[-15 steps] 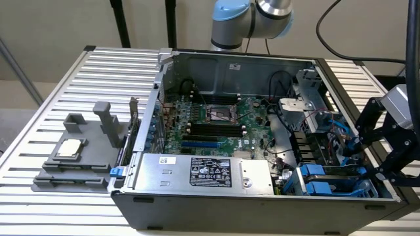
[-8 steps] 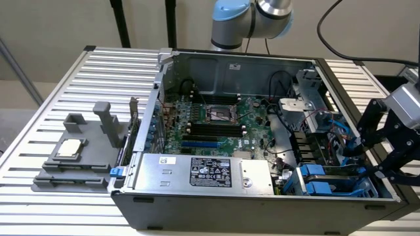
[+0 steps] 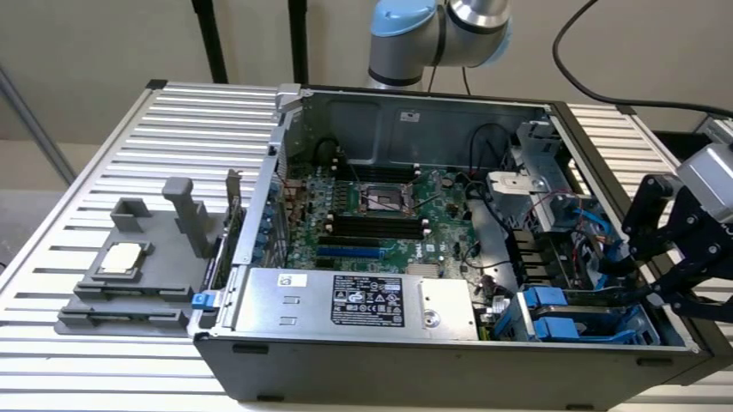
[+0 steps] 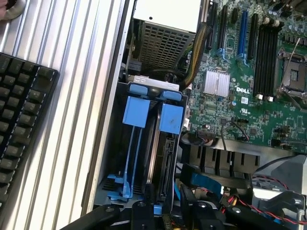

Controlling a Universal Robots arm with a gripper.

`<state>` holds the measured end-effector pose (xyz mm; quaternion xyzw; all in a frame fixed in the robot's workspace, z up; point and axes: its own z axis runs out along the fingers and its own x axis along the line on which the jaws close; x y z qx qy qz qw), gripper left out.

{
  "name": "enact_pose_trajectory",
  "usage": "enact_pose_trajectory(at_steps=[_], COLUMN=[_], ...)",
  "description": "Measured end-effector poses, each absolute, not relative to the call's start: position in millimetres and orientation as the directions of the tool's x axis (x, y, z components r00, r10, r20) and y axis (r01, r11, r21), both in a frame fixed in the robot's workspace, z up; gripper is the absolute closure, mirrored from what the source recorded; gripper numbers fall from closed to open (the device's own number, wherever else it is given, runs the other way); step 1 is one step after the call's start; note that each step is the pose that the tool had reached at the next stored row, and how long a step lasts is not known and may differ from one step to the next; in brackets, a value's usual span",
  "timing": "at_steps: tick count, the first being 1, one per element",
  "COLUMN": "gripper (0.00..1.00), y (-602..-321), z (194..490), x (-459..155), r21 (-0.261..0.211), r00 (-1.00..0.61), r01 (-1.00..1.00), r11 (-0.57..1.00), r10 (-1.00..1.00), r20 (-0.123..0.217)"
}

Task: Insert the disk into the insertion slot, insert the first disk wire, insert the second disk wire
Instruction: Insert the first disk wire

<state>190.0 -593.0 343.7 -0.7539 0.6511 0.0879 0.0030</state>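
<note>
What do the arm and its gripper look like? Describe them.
The arm is a silver-grey tube with rounded joints, one capped in light blue. The gripper is black, built of angular linkage bars under a light grey body. A black cable curves past beside the arm.

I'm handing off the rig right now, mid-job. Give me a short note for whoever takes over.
Gripper: at the insertion slot's cable end; whether it holds anything cannot be told.
Disk: appears seated in the slot, on edge.
Done: disk insertion, apparently.
Left: both wire insertions, it seems; a blue flat cable lies beside the slot's end, seemingly not plugged in.
</note>
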Motion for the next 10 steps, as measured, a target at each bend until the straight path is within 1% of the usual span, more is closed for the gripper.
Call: enact_pose_trajectory(at_steps=[10], gripper=[0.65], y=[-592.0], z=[343.7], x=[195.8], r21=[0.12], r00=[0.139], r01=[-0.98], r11=[-0.157], r10=[-0.98], r20=[-0.145])
